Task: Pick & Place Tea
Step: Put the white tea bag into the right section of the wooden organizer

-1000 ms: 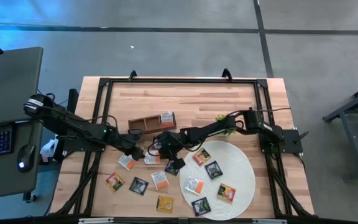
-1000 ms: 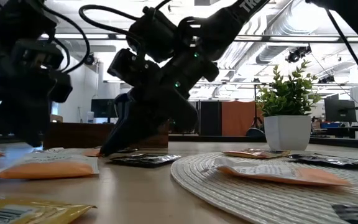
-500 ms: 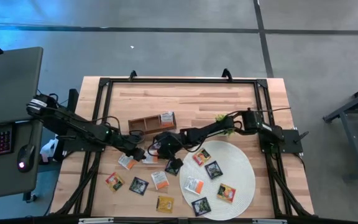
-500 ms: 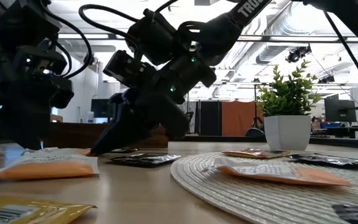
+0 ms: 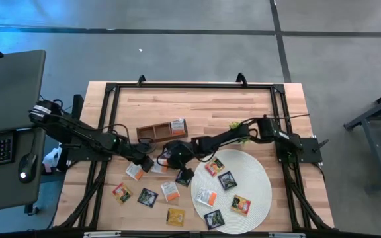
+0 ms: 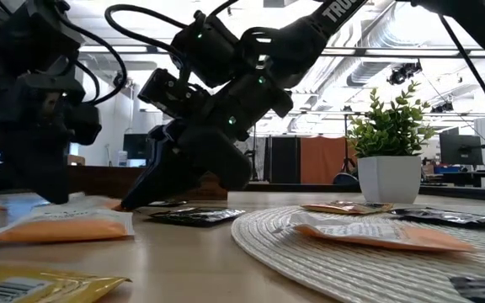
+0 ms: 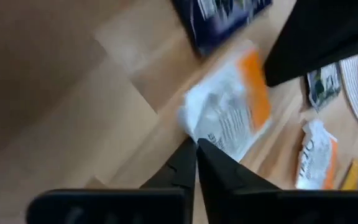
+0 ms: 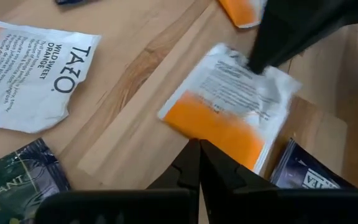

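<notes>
Fingers of the left gripper (image 7: 196,155) have closed on the edge of a white-and-orange tea packet (image 7: 232,118) lying just in front of the wooden tray (image 5: 152,131). Opposite, the right gripper (image 8: 199,157) has edged in, also pinched shut but empty.

A white-and-orange packet (image 8: 229,109) with black print is seen just ahead of the black right gripper (image 8: 197,163). A dark packet (image 8: 309,171) lies beside it. Pale wood grain is shown by the table (image 8: 129,87).
</notes>
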Robot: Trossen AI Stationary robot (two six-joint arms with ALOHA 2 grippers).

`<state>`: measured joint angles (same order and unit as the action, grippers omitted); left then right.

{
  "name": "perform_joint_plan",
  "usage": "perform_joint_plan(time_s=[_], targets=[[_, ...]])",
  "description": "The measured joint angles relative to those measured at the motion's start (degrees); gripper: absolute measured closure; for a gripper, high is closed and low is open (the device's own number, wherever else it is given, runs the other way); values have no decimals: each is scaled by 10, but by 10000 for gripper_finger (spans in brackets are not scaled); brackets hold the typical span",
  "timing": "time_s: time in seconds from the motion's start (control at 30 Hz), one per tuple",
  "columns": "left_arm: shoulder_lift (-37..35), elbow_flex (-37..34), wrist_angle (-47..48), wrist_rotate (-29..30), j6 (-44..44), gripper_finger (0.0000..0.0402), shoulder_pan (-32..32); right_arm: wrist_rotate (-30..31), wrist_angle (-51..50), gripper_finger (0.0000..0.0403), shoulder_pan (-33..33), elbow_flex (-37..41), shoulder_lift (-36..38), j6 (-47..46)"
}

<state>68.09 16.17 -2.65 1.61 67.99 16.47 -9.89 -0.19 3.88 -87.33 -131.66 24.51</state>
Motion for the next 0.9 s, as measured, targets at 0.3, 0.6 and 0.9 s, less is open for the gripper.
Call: perform_joint_plan(time_s=[0.3, 0.6, 0.9], targets=[[-57, 150, 217, 48, -168, 399, -11, 171, -244, 402, 8, 1, 146, 4], [17, 418, 525, 98, -468, 401, -146, 397, -438, 403, 1, 68, 286, -148], [197, 556, 562, 100, -692, 401, -271, 353, 48, 403, 2, 381, 462, -156]])
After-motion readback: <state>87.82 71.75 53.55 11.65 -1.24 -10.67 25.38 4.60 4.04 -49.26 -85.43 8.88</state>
